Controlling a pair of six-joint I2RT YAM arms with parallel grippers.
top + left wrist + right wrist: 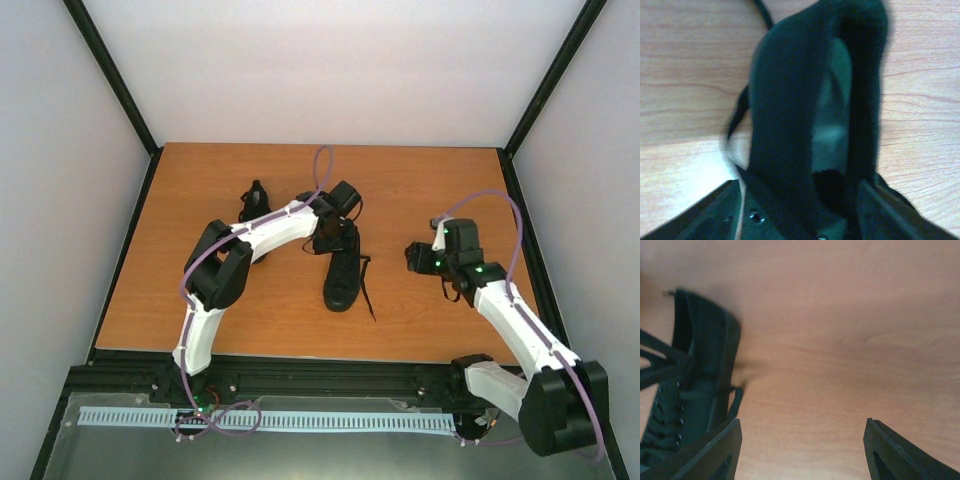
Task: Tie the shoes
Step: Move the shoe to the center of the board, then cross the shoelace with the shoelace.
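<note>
One black shoe [342,272] lies in the middle of the table, toe toward me, with a thin lace [367,290] trailing off its right side. The other shoe [254,202] sits further back left, partly hidden by my left arm. My left gripper [335,228] is at the middle shoe's heel. In the left wrist view the heel collar [790,100] stands between the spread jaws of the left gripper [797,182], with a gap on the left side. My right gripper [415,258] hovers right of that shoe, wide open over bare wood. Its wrist view shows the right gripper [802,422] with the shoe [700,385] at far left.
The wooden table [450,190] is bounded by black corner posts and white walls. A black frame rail [300,375] runs along its near edge by the arm bases. Bare wood lies right of and behind the right gripper.
</note>
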